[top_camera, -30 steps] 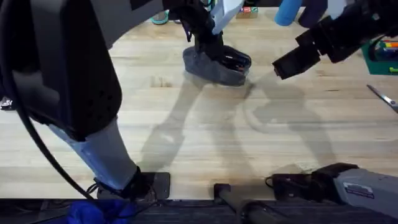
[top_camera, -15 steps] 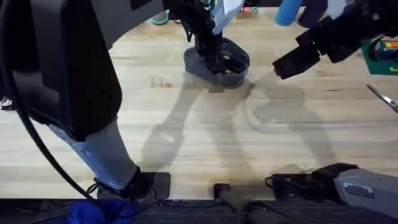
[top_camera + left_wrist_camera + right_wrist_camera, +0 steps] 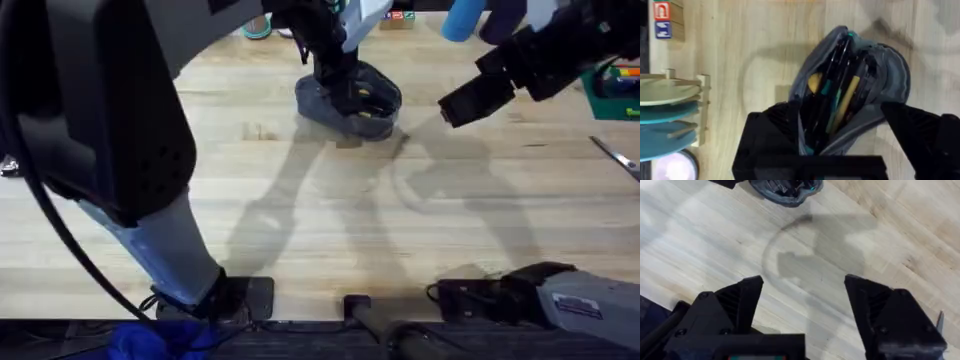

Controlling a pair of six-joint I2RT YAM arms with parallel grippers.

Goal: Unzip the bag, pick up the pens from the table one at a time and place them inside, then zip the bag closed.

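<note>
The grey-blue bag (image 3: pixel 340 112) lies at the far middle of the table (image 3: pixel 300 200), its zipper undone and its mouth gaping. In the left wrist view the bag (image 3: pixel 890 75) holds the pens (image 3: pixel 832 95), dark with teal parts, beside a yellow one. My left gripper (image 3: pixel 350 92) hangs over the bag, open, and its black fingers (image 3: pixel 770 135) straddle the bag's near end (image 3: pixel 837 112). To the right of the bag my right gripper (image 3: pixel 462 102) hovers above the bare wood, open and holding nothing. Its own view puts the bag (image 3: pixel 785 187) far ahead of the gripper (image 3: pixel 804 300).
Metal scissors (image 3: pixel 617 157) lie near the right edge, with a green bin (image 3: pixel 612 92) behind them. A blue cylinder (image 3: pixel 462 20) and a rack of teal discs (image 3: pixel 667 115) stand along the far edge. The near half of the table is bare wood.
My left gripper has opened over the bag's open end, and the bag has bunched up shorter. The right arm has stayed still.
</note>
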